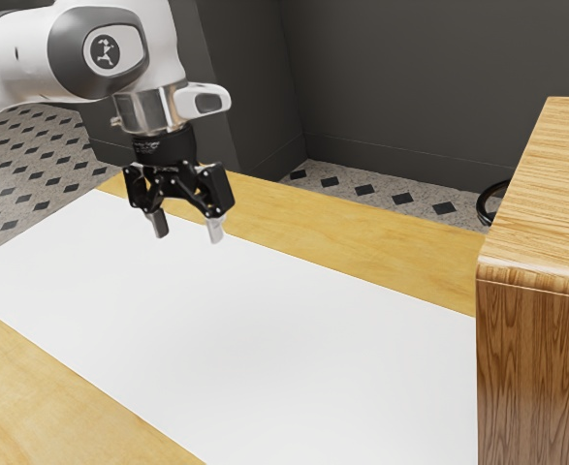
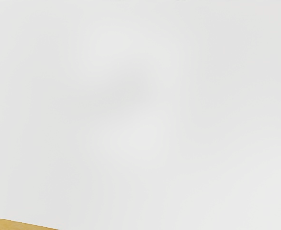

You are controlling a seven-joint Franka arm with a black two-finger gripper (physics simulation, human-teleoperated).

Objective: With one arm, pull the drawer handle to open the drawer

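Since the wooden cabinet [image 1: 536, 291] runs off the exterior view's right and lower edges, only one corner of it shows: a top and one plain side. Can't tell which face carries the drawer, or whether it is open or shut. One thin black loop [image 1: 489, 201] pokes out past the cabinet's far edge, half hidden behind it; may be the handle, can't confirm. The cabinet stands on the surface [image 1: 32, 407] at the exterior view's right end, well apart from the hand [image 1: 187, 232].

One arm [image 1: 71, 44], white and grey, comes in from the upper left, cut off by the frame. One hand, black, points down and hangs above the far left part of one white sheet [image 1: 245, 329], not touching it. Two fingers [image 1: 159, 225], spread apart, nothing between them.

Wrist view: white sheet [image 2: 140, 115] under the hand, plus one thin sliver of wooden surface [image 2: 6, 225] beside it.

Floor [image 1: 32, 155] is tiled with dark diamonds, with a dark wall [image 1: 410, 68] behind.
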